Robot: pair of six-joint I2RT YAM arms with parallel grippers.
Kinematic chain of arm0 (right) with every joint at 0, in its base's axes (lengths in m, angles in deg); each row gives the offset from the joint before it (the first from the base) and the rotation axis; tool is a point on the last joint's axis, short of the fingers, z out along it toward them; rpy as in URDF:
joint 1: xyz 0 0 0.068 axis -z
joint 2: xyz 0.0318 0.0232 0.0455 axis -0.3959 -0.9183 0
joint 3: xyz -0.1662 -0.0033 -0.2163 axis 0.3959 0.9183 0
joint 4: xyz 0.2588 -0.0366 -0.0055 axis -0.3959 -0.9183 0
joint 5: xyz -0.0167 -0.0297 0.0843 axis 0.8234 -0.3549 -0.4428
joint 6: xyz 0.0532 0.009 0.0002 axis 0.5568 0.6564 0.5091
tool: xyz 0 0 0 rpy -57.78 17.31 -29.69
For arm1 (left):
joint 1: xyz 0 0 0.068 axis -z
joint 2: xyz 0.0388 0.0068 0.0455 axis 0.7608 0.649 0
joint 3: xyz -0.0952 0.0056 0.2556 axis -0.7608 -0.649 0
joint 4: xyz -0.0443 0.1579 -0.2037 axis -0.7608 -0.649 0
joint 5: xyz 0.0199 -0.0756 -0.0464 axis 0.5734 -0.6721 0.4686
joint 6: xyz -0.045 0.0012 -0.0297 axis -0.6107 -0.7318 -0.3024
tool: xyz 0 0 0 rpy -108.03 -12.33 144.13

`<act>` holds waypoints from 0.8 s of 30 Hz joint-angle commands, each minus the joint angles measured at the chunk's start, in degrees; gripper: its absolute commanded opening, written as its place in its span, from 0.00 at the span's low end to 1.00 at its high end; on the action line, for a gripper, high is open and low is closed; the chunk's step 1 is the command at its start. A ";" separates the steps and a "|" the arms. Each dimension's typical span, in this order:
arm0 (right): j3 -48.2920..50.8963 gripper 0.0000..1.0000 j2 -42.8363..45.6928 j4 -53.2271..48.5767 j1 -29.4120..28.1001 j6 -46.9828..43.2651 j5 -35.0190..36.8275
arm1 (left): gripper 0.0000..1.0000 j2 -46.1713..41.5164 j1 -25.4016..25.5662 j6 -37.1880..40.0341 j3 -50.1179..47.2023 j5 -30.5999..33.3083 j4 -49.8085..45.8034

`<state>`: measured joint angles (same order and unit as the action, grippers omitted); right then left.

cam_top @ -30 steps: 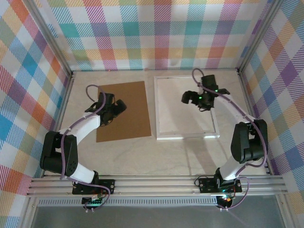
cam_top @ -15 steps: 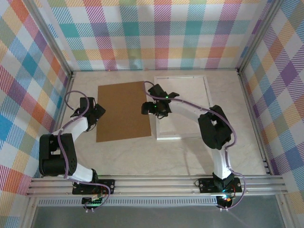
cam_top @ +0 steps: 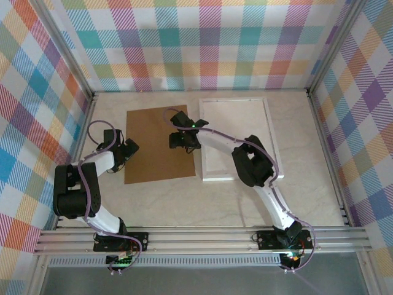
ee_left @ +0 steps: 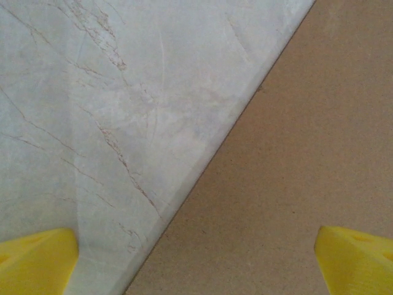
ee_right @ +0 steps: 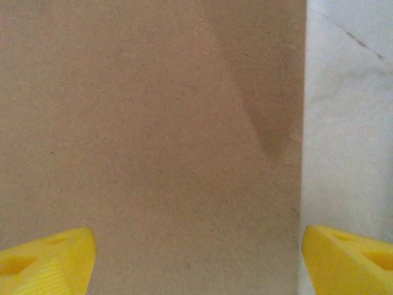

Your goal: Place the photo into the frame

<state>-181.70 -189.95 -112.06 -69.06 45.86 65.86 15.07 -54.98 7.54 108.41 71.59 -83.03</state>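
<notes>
The frame [cam_top: 272,141], white-bordered with a pale inside, lies flat on the right half of the table. The photo, its plain brown side up [cam_top: 153,147], lies to the left of the frame. My left gripper [cam_top: 126,150] hovers over the photo's left edge, and its yellow fingertips [ee_left: 37,261] stand wide apart astride that edge [ee_left: 202,172]. My right gripper [cam_top: 183,140] hangs over the photo's right edge; it is open, with one yellow fingertip [ee_right: 46,261] above the photo [ee_right: 153,123] and the other above the table. Neither gripper holds anything.
Plaid walls [cam_top: 196,43] close in the marbled table [cam_top: 215,203] on three sides. A metal rail [cam_top: 202,239] with the arm bases runs along the near edge. The right arm reaches across the frame's left part.
The right arm swung left from above the frame to the photo's right edge. The left gripper drew back left to the photo's left edge.
</notes>
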 commanded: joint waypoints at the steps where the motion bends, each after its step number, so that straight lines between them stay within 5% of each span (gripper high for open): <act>1: -3.58 0.87 -3.09 -5.34 -0.73 -1.32 2.48 | 1.00 2.18 -0.74 0.05 0.08 -3.74 1.89; 15: -5.45 0.88 -6.31 -4.78 -1.24 0.13 -2.60 | 1.00 3.79 -0.76 -1.26 -0.76 -13.40 7.54; 24: -0.87 0.89 -0.29 -4.58 -1.20 -0.96 6.15 | 1.00 1.79 0.10 -1.43 -1.00 -13.34 6.54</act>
<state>-185.06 -192.60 -114.81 -70.19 44.81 69.66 15.11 -56.38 7.10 108.41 67.20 -82.26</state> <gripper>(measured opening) 0.891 0.997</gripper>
